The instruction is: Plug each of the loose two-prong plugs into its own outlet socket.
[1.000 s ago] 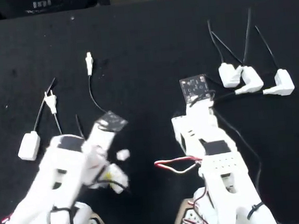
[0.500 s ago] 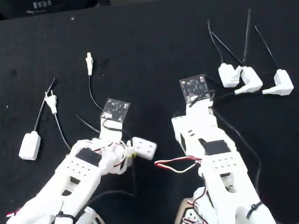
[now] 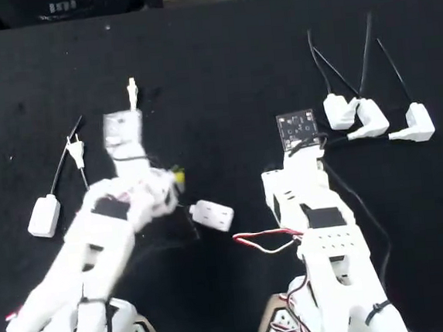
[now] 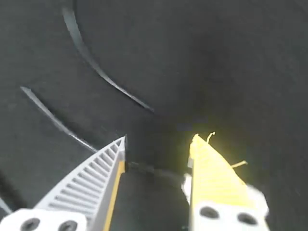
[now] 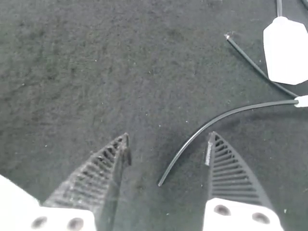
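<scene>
Two loose two-prong plugs lie at the back left, one plug (image 3: 132,92) farther back and another plug (image 3: 74,150) nearer, each on a thin black cable. One white socket block (image 3: 43,216) lies at the left and another white socket block (image 3: 212,215) in the middle. My left arm (image 3: 113,214) stretches toward the plugs. In its wrist view the left gripper (image 4: 159,142) is open over the black cloth, a thin cable (image 4: 149,168) running between its fingers. My right gripper (image 5: 168,139) is open above a loose cable end (image 5: 161,182).
Three white outlet pieces (image 3: 341,111), (image 3: 371,118), (image 3: 418,123) with black cables lie at the back right; one white piece (image 5: 286,48) lies ahead of the right gripper. Black cloth (image 3: 220,57) covers the table. Red and white wires (image 3: 259,244) loop beside the right arm.
My left arm swung from beside the middle socket block toward the back left, nearer the plugs. The block stayed where it lay. The right arm edged slightly to the right.
</scene>
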Available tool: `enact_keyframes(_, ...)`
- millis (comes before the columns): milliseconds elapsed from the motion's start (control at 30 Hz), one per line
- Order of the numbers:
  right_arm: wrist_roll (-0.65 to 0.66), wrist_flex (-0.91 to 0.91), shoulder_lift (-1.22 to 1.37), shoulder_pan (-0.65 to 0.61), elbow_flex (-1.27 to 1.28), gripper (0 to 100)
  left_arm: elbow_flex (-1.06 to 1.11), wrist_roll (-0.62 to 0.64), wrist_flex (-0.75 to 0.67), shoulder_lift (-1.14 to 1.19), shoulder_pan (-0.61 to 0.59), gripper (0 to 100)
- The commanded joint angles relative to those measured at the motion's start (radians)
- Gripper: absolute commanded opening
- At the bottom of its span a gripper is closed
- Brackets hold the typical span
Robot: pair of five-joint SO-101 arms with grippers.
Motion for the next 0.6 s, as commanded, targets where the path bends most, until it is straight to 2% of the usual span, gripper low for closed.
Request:
enact_keyframes(0,-0.008,-0.021,-0.025,0.021,-0.058,24.0,-0.168,0.021,-0.011,0.199,-0.108,22)
enact_keyframes(267,-0.008,-0.020,-0.025,0.021,-0.058,24.0,-0.260,0.058,0.000,0.459,-0.188,21)
enact_keyframes(567,-0.008,-0.023,-0.025,0.021,-0.058,24.0,-0.377,0.038,0.324,0.440,-0.380,21)
